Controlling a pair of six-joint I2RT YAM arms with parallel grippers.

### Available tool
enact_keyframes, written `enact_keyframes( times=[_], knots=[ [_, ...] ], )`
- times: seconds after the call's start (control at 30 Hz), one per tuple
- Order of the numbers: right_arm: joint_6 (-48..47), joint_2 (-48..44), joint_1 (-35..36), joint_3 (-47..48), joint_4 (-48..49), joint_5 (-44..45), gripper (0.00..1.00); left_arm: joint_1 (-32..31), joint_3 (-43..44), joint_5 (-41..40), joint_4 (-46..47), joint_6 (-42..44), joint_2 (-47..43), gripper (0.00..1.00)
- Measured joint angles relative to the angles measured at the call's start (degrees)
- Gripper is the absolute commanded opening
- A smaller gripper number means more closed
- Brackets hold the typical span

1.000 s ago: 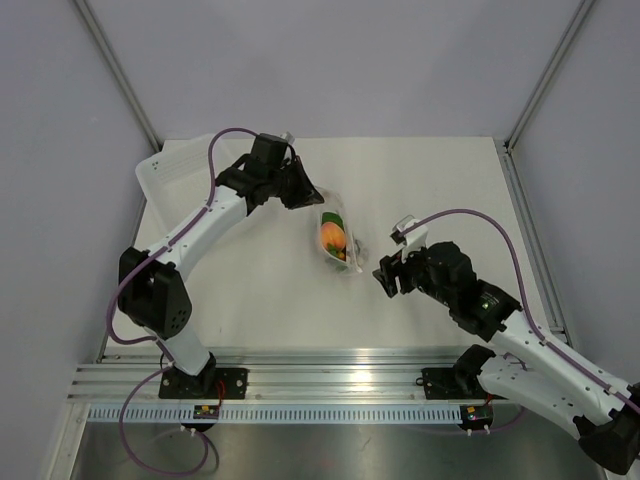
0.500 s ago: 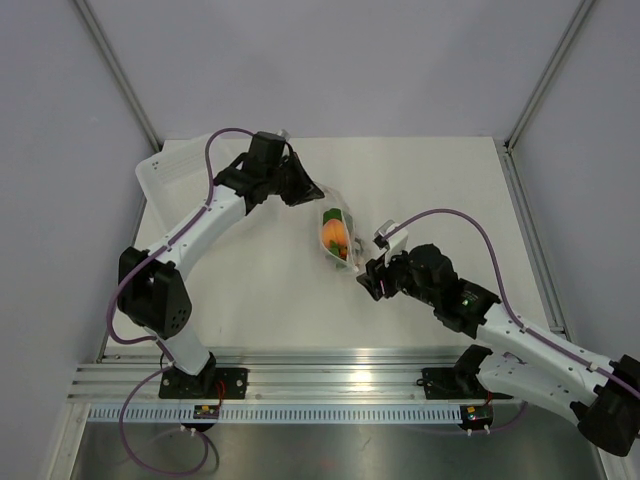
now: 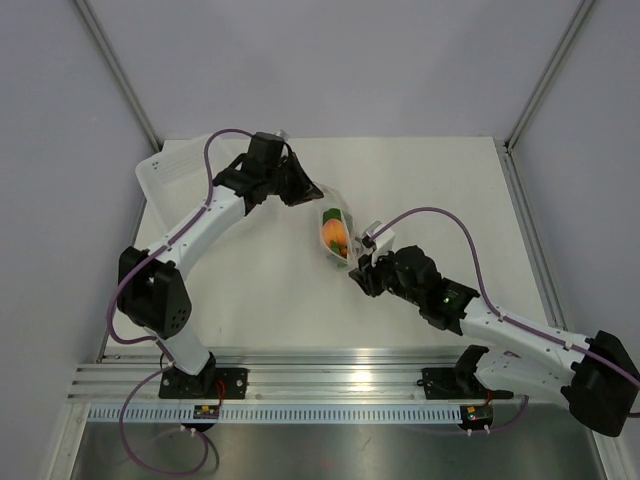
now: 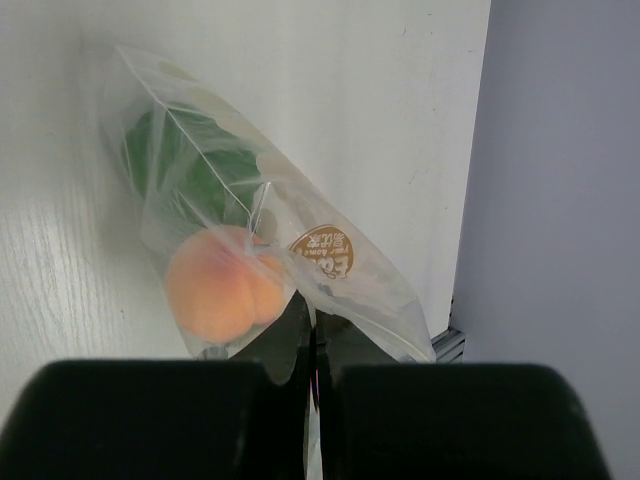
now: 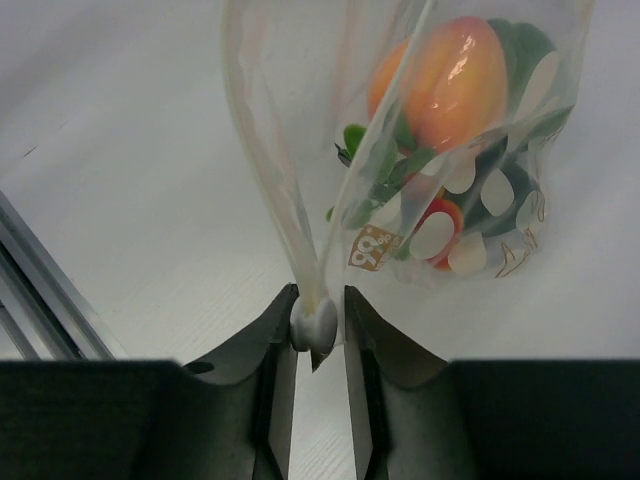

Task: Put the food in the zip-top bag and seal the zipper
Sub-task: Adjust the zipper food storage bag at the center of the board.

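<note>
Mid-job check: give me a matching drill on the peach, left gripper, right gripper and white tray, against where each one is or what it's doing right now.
Column 1:
1. peach
2. left gripper
3. right gripper
4. white tray

Column 2:
A. fingers either side of the zip-top bag's near edge
B. far-left corner of the table
C. shut on the bag's far end
D. inside the bag

Pairs: 1-D; 2-C; 3-A; 4-B

Food point(image 3: 335, 237) in bag point(image 3: 332, 212), right of tray point(image 3: 165, 175)
</note>
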Motion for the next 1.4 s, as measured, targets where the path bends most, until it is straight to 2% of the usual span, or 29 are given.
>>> enact_keyframes(
  times=[0.17, 0.2, 0.3, 0.4, 0.43, 0.47, 0.53, 0.57, 0.63, 0.7, 0.8, 0.97, 1.13, 1.27, 1.4],
  knots=[
    [1.0, 1.6, 0.1, -2.6, 4.5, 2.0, 0.1, 0.2, -1.6, 0.0, 0.4, -0.3, -0.1, 0.0],
    [1.0, 1.3, 0.1, -3.3, 5.2, 2.4, 0.02, 0.4, -1.9, 0.0, 0.4, -0.2, -0.2, 0.0],
    [-0.2, -1.0, 0.1, -4.3, 5.9, 3.7, 0.0, 1.0, -3.2, 0.1, 0.2, 1.0, -1.1, 0.0],
    [-3.3, -4.6, 0.1, -4.3, 6.5, 4.6, 0.0, 1.4, -4.6, 0.9, -0.8, 4.4, -3.3, 0.16],
    [-4.6, -5.7, 0.1, -4.3, 6.9, 4.7, 0.0, 1.4, -5.0, 1.3, -1.3, 5.5, -4.2, 0.26],
    [-6.0, -6.8, 0.1, -4.3, 7.2, 4.7, 0.0, 1.4, -5.6, 1.8, -1.9, 7.2, -5.4, 0.44],
    [-8.6, -7.8, 0.1, -3.7, 7.2, 4.8, 0.0, 1.4, -6.6, 2.8, -3.2, 10.9, -8.2, 0.61],
    [-9.9, -7.6, 0.1, -3.0, 7.0, 4.7, 0.0, 1.4, -7.0, 3.2, -3.8, 12.5, -9.8, 0.74],
    [-12.0, -6.3, 0.0, -0.4, 5.2, 4.4, 0.0, 1.4, -7.1, 3.4, -5.4, 16.4, -13.1, 0.81],
    [-13.5, -4.8, -0.2, 2.0, 4.4, 3.6, 0.0, 1.4, -7.1, 3.3, -6.2, 19.8, -16.5, 0.82],
    [-15.1, -3.8, -1.8, 4.4, 3.3, 0.2, 0.0, 1.4, -7.1, 3.0, -6.3, 25.4, -21.6, 0.75],
    [-15.7, -4.1, -10.5, 7.0, -1.3, -9.5, 0.0, 0.5, -6.8, 4.3, -6.0, 33.8, -25.6, 0.71],
    [-15.8, -3.0, -19.1, 11.3, -6.8, -20.4, 0.0, -5.2, -5.0, 5.8, -6.3, 40.1, -22.7, 0.73],
    [-16.0, 0.5, -20.7, 15.7, -9.7, -26.4, 0.0, -10.4, -1.2, 5.8, -8.1, 43.8, -17.0, 0.73],
    [-16.0, 1.1, -20.8, 16.2, -11.4, -29.7, 0.0, -14.7, 1.1, 4.7, -10.0, 47.7, -13.6, 0.71]
  ],
)
